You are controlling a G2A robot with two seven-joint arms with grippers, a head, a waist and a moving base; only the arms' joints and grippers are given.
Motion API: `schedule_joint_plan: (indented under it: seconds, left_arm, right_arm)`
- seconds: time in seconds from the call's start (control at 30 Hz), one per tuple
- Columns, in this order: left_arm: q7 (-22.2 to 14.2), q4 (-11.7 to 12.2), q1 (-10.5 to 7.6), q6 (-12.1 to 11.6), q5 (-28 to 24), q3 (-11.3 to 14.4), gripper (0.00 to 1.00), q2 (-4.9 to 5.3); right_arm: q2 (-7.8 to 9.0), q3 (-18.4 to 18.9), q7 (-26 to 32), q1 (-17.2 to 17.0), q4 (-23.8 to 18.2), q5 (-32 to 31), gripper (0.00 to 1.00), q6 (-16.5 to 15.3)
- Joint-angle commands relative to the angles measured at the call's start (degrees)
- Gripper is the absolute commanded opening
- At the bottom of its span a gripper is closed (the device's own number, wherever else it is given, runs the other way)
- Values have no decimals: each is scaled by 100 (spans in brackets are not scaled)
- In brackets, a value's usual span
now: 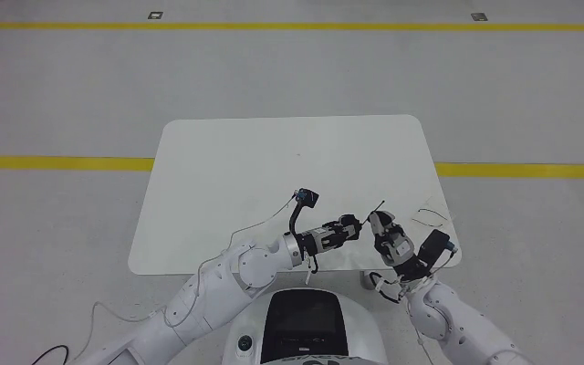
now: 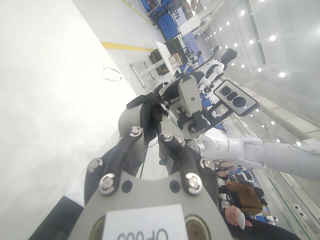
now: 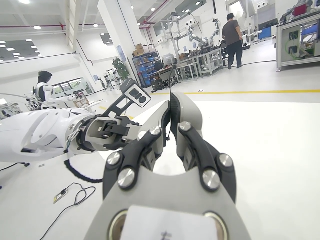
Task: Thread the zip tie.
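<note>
Table [image 1: 274, 164]: white, with rounded corners.
Near floor stripe [image 1: 73, 162]: yellow, passes beneath the table.
Far floor stripe [image 1: 274, 26]: yellow, well beyond the table.
Floor plates [image 1: 155, 15]: two small dark squares just past the far stripe.
Floor socket [image 3: 60, 194]: black cable looping from it.
Plant [image 3: 120, 67]: green, beside shelving [image 3: 147, 62] holding blue bins.

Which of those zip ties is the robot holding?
The black zip tie pinched in the right hand, poking out past it; the loose tie lies on the table.
</note>
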Motion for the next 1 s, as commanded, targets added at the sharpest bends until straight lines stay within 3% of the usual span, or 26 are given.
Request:
schedule_joint_plan:
  seconds: [0.0, 0.97]
  left_arm:
    - [0, 0, 0, 0, 0, 0, 0, 0]
    - [0, 0, 0, 0, 0, 0, 0, 0]
  right_arm:
    - [5, 10, -30, -17, -15, -19, 0, 0]
    - [6, -36, -25, 22, 37, 5, 0, 0]
